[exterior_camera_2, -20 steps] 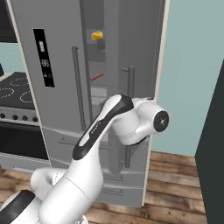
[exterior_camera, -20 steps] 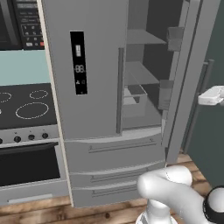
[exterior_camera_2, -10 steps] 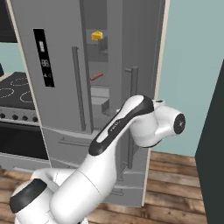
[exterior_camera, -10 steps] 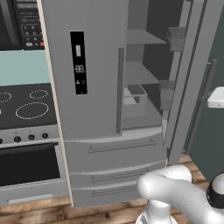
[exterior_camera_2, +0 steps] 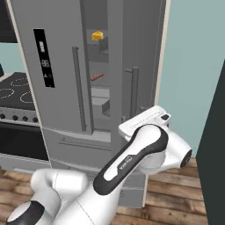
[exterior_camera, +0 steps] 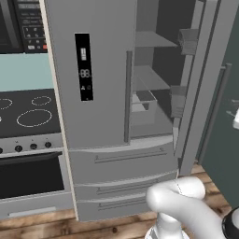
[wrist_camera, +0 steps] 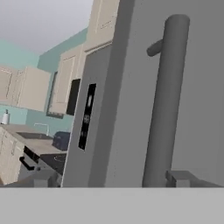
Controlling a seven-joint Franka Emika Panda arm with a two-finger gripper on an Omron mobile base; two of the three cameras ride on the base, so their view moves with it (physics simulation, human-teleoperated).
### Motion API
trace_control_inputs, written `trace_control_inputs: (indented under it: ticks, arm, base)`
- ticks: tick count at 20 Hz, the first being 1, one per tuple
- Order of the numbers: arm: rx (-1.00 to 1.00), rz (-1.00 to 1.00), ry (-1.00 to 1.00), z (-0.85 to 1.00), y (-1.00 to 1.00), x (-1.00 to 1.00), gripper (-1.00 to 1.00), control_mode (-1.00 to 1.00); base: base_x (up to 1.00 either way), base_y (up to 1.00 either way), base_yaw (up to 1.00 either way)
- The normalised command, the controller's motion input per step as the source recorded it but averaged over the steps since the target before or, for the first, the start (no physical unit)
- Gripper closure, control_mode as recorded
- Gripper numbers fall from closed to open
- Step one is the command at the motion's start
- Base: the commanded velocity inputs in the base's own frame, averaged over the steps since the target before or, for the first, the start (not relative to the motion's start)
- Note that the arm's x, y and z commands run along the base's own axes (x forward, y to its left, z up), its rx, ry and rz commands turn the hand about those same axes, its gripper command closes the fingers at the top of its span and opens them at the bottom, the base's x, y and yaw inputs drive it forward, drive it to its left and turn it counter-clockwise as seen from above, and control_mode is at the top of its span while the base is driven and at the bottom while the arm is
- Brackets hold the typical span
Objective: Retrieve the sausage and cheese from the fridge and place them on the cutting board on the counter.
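Claw [wrist_camera: 111, 178] spread wide beside the fridge door handle [wrist_camera: 164, 105], gripping nothing; cheese [exterior_camera_2: 97, 35] and sausage [exterior_camera_2: 97, 77] half-hidden behind the doors.

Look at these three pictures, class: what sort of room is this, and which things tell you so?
A home kitchen, rendered rather than real. A tall grey French-door fridge stands with one door open, cheese on a shelf inside. Beside it is a black-topped stove with an oven below, and cream wall cabinets hang further along.
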Motion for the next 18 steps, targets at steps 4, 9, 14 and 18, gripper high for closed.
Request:
trace_control_inputs:
  ticks: [4, 9, 14, 18]
  arm:
    - [-0.01, -0.11, -0.18, 0.46, 0.28, -0.69, -1.0, -1.0]
    - [-0.1, -0.32, 0.01, 0.56, 0.46, -0.47, -1.0, -1.0]
    - [-0.2, -0.35, 0.09, 0.51, 0.61, -0.34, -1.0, -1.0]
    - [-0.27, -0.33, 0.15, 0.32, 0.89, -0.13, -1.0, -1.0]
  base:
    - [0.0, 0.0, 0.0]
    - [0.0, 0.0, 0.0]
    - [0.0, 0.0, 0.0]
    - [0.0, 0.0, 0.0]
